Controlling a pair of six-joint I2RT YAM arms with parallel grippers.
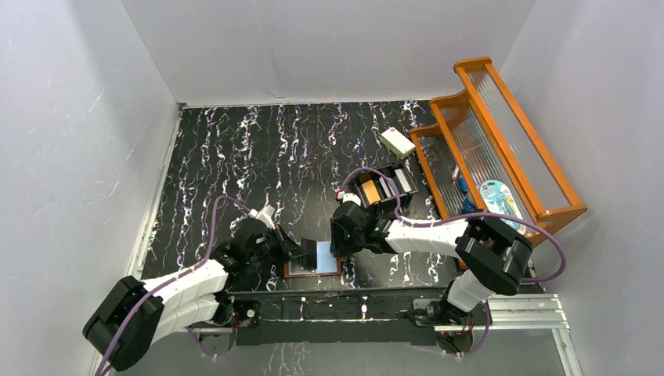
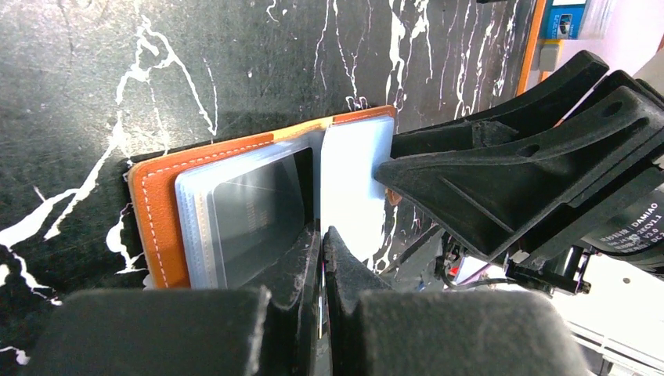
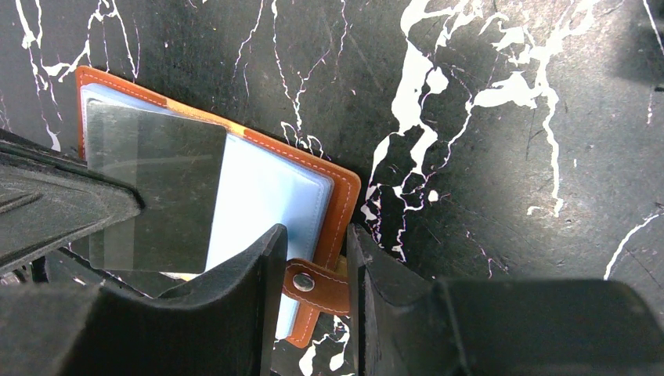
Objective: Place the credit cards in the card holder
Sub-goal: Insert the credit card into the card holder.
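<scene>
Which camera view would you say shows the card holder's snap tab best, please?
The right wrist view: the snap tab with its metal stud sits plainly between the right gripper's fingers. The left wrist view hides it behind the black fingers, and the top view shows the card holder too small.

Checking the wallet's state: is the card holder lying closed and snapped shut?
No, the card holder lies open, its pale blue slots showing and its snap tab unfastened.

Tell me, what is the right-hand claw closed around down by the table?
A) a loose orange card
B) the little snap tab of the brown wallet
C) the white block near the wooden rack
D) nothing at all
B: in the right wrist view the right gripper has its two fingers either side of the snap tab sticking out from the open card holder, touching it on both sides.
</scene>
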